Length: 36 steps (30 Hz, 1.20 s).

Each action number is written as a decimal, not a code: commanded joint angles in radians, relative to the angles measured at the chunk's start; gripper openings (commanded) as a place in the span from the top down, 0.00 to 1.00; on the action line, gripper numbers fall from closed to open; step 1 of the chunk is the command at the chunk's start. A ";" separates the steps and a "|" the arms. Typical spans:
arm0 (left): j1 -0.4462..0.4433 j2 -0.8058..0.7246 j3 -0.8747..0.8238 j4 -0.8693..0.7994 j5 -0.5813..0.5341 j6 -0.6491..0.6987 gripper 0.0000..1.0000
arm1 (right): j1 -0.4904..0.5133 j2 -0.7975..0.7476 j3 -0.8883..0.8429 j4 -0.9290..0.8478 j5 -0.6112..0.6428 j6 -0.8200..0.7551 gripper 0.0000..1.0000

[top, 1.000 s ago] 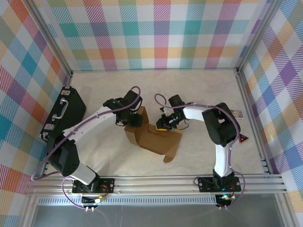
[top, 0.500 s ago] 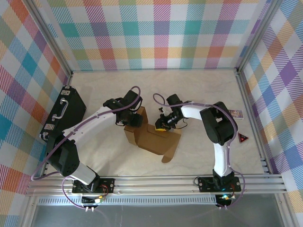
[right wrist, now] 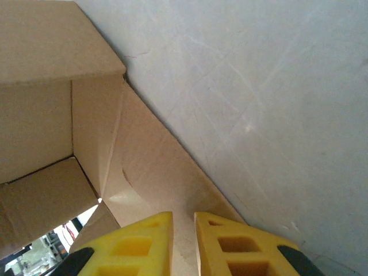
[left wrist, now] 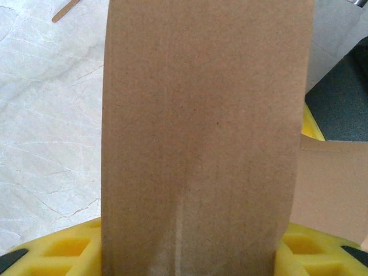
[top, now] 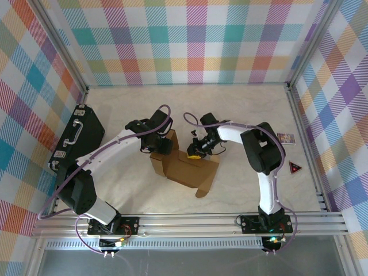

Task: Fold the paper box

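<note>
Pastel plaid walls (top: 195,40) enclosed a pale marbled counter (top: 115,184), where two white arms reached toward the middle. A black hard case (top: 77,138) with a handle lay against the left wall. The paper box (top: 187,169), plain brown corrugated cardboard, sat between the arms at the counter's centre. It was partly raised, with an upright section at its left and a flat panel with loose flaps spreading toward the near right.

The left end effector (top: 163,146) stood over the upright section. Its wrist view showed it clasping a tall cardboard panel, whose edges met the yellow fingers (left wrist: 63,247) on both sides. The right end effector (top: 197,150) sat at the back edge of the box's flat panel. Its yellow fingers (right wrist: 230,244) were almost together, with a thin slit between them and nothing caught there. They were poised at a sloping inner flap beside a folded corner, though whether they touched it could not be told.

Well off to the right lay a small printed packet (top: 286,138) and, nearer the front rail, a small red triangular piece (top: 295,168).
</note>
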 commanded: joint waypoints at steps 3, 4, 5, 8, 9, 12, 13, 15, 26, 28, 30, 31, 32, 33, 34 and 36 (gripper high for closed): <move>0.002 0.028 -0.008 -0.033 0.029 -0.013 0.49 | 0.045 -0.123 -0.113 0.075 0.121 -0.070 0.74; 0.003 0.026 -0.009 -0.033 0.029 -0.013 0.49 | 0.045 -0.162 -0.122 0.081 0.136 -0.082 0.71; 0.002 0.024 -0.009 -0.033 0.026 -0.013 0.49 | 0.045 -0.190 -0.127 0.084 0.140 -0.086 0.68; 0.002 0.024 -0.008 -0.031 0.024 -0.013 0.49 | 0.047 -0.255 -0.144 0.095 0.130 -0.094 0.64; 0.002 0.026 -0.006 -0.032 0.026 -0.013 0.49 | 0.047 -0.277 -0.157 0.105 0.123 -0.094 0.63; 0.002 0.027 -0.007 -0.032 0.023 -0.014 0.49 | 0.047 -0.345 -0.212 0.143 0.114 -0.078 0.61; 0.001 0.027 -0.006 -0.033 0.022 -0.013 0.49 | 0.048 -0.372 -0.234 0.156 0.106 -0.071 0.61; 0.002 0.031 -0.005 -0.032 0.021 -0.013 0.49 | 0.055 -0.431 -0.284 0.199 0.072 -0.057 0.59; 0.001 0.026 -0.006 -0.031 0.020 -0.010 0.49 | 0.377 -0.549 -0.476 0.353 0.066 -0.001 0.62; 0.001 0.027 -0.007 -0.031 0.021 -0.010 0.49 | 0.417 -0.553 -0.504 0.399 0.088 0.029 0.64; 0.000 0.026 -0.007 -0.032 0.022 -0.010 0.49 | 0.448 -0.545 -0.510 0.396 0.111 0.033 0.65; 0.000 0.026 -0.005 -0.035 0.021 -0.010 0.49 | 0.459 -0.543 -0.512 0.392 0.129 0.031 0.65; 0.001 0.025 -0.004 -0.036 0.021 -0.010 0.49 | 0.461 -0.540 -0.518 0.397 0.134 0.035 0.65; 0.000 0.023 -0.005 -0.036 0.020 -0.010 0.49 | 0.461 -0.536 -0.526 0.404 0.131 0.035 0.65; 0.000 0.021 -0.004 -0.034 0.020 -0.010 0.49 | 0.461 -0.529 -0.532 0.407 0.133 0.028 0.65; 0.000 0.018 -0.006 -0.033 0.020 -0.010 0.49 | 0.461 -0.509 -0.524 0.386 0.166 0.026 0.66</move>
